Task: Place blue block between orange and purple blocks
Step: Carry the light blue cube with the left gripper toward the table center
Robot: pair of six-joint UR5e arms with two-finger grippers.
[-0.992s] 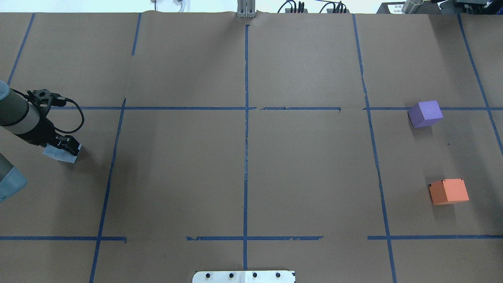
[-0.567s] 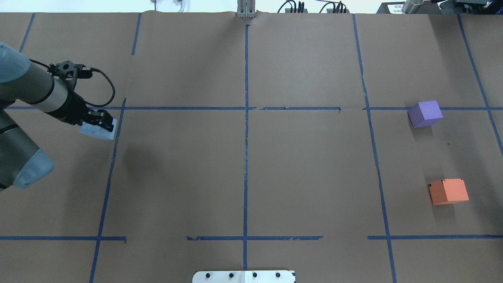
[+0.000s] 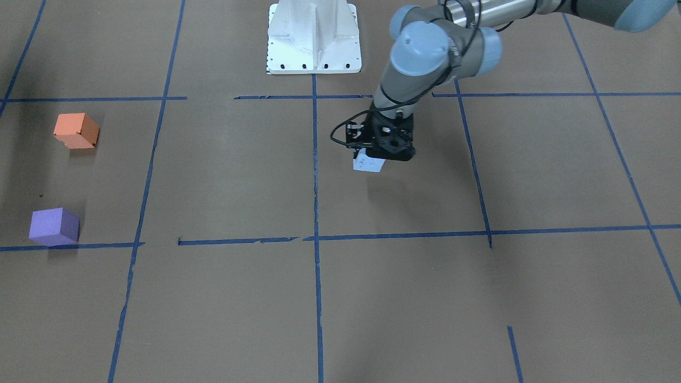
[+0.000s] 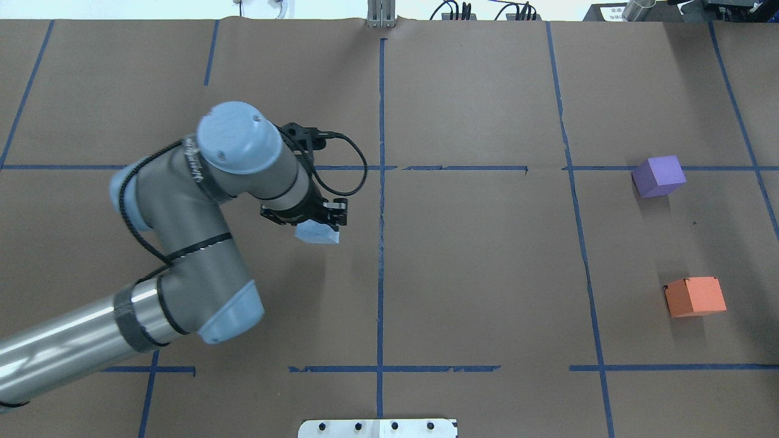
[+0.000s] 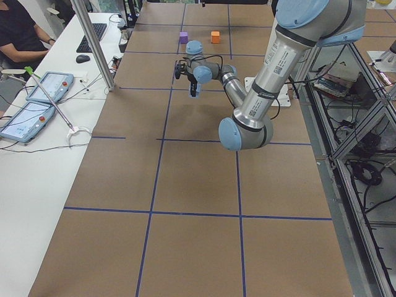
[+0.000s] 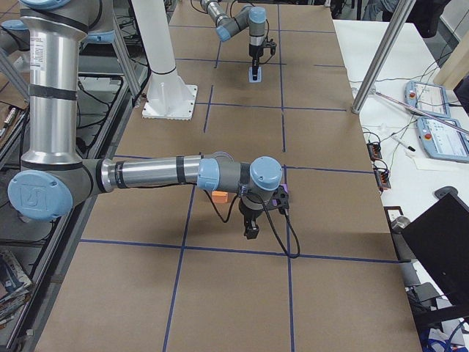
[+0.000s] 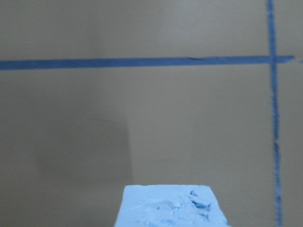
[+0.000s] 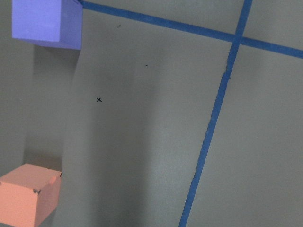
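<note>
My left gripper (image 4: 321, 225) is shut on the pale blue block (image 4: 316, 233) and holds it above the table, just left of the centre tape line. The front view shows the same gripper (image 3: 373, 157) and blue block (image 3: 367, 164), and the block fills the bottom of the left wrist view (image 7: 170, 208). The purple block (image 4: 658, 175) and the orange block (image 4: 695, 296) sit far to the right, apart, with bare paper between them. The right wrist view shows the purple block (image 8: 45, 21) and the orange block (image 8: 28, 194). My right gripper (image 6: 250, 231) shows only in the exterior right view, empty above the table, and I cannot tell whether it is open or shut.
Brown paper with blue tape lines (image 4: 381, 201) covers the table. The white robot base plate (image 3: 314, 40) is at the robot's edge. An operators' table with tablets (image 5: 37, 99) and a metal pole (image 5: 93, 43) stand beside the table.
My left arm has swung to the right with the blue block, from near the table's left edge to just left of the centre line. The purple and orange blocks have not moved.
</note>
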